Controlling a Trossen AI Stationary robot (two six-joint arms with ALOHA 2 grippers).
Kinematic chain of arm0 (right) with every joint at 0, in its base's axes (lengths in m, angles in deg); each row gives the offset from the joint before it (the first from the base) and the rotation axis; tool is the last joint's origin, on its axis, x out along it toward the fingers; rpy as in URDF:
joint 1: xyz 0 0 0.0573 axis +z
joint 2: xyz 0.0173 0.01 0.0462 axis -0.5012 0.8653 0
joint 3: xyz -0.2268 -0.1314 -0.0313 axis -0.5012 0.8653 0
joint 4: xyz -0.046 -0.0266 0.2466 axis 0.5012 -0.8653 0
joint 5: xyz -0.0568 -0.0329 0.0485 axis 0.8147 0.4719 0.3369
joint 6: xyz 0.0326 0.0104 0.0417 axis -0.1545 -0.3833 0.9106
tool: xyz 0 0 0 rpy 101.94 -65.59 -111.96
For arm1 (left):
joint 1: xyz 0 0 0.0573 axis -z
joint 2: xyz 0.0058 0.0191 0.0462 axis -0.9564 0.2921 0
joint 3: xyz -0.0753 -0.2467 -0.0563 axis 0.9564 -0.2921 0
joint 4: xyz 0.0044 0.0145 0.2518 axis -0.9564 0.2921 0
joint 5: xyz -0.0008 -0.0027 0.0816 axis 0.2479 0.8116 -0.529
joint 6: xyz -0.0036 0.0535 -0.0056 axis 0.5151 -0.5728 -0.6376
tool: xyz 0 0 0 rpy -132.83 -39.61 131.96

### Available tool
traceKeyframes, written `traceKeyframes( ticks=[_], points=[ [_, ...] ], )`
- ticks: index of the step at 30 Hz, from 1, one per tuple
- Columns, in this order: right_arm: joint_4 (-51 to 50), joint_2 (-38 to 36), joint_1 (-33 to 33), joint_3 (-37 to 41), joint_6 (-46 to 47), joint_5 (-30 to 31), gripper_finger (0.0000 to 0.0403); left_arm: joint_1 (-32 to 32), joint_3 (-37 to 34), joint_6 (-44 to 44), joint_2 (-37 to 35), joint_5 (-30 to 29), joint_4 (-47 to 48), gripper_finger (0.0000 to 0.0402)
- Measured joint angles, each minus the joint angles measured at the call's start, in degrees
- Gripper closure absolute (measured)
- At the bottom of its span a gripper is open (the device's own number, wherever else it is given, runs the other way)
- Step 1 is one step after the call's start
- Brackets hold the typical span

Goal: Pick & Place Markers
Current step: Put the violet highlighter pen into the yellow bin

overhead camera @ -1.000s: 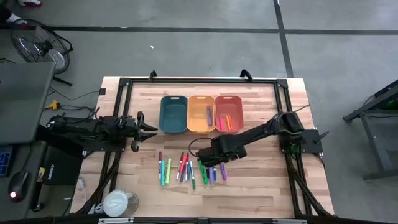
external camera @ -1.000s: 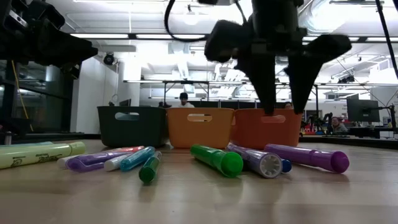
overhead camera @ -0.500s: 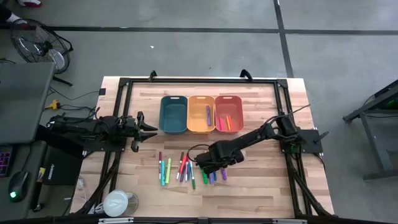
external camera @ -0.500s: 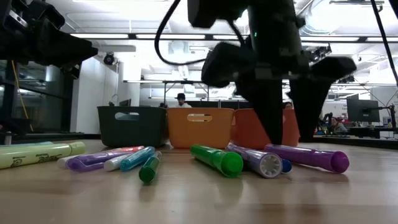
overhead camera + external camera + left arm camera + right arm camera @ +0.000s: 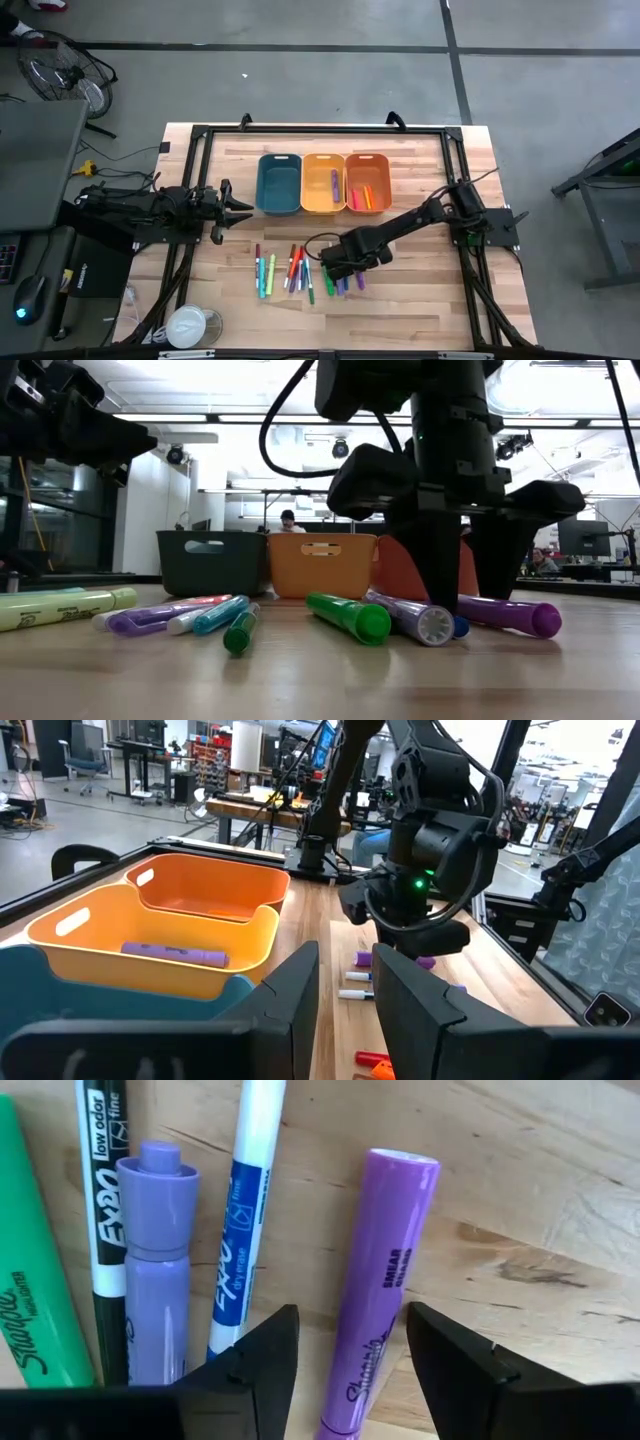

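Observation:
Several markers (image 5: pixel 300 270) in mixed colours lie in a row on the wooden table's near middle. My right gripper (image 5: pixel 350 1370) points down over the row's right end, open. Its fingers stand on either side of a purple marker (image 5: pixel 380 1280), which lies flat on the wood (image 5: pixel 510 615). Beside that marker lie a blue-and-white marker (image 5: pixel 245 1210), a lilac one (image 5: pixel 157 1270), a black one and a green one (image 5: pixel 30 1310). My left gripper (image 5: pixel 345 1010) waits open at the table's left edge (image 5: pixel 235 207), pointing level toward the bins.
Three bins stand side by side at the far middle: teal (image 5: pixel 279 183), yellow-orange (image 5: pixel 315 190) holding a purple marker (image 5: pixel 334 183), and orange (image 5: pixel 378 185) holding a few markers. A black frame (image 5: pixel 320 130) rims the table. A round white object (image 5: pixel 190 325) sits near left.
My right gripper has come down from above the markers to the table top. Its fingers now stand on either side of the purple marker at the row's right end. The markers have not moved.

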Motion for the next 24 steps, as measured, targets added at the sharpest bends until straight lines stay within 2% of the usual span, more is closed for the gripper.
traceKeyframes(
  ticks=[4,17,24],
  points=[
    [1.3,-0.1,0.0,1.2,0.0,-0.8,0.0246,0.0,0.0,0.0,0.0,0.0,0.0,0.0308],
    [0.6,-0.2,0.0,1.6,-0.3,0.0,0.0341,0.0,0.0,0.0,0.0,0.0,0.0,0.0308],
    [0.0,-0.2,-0.3,1.2,-1.8,0.2,0.0346,0.0,0.0,0.0,0.0,0.0,0.0,0.0308]
  ],
)
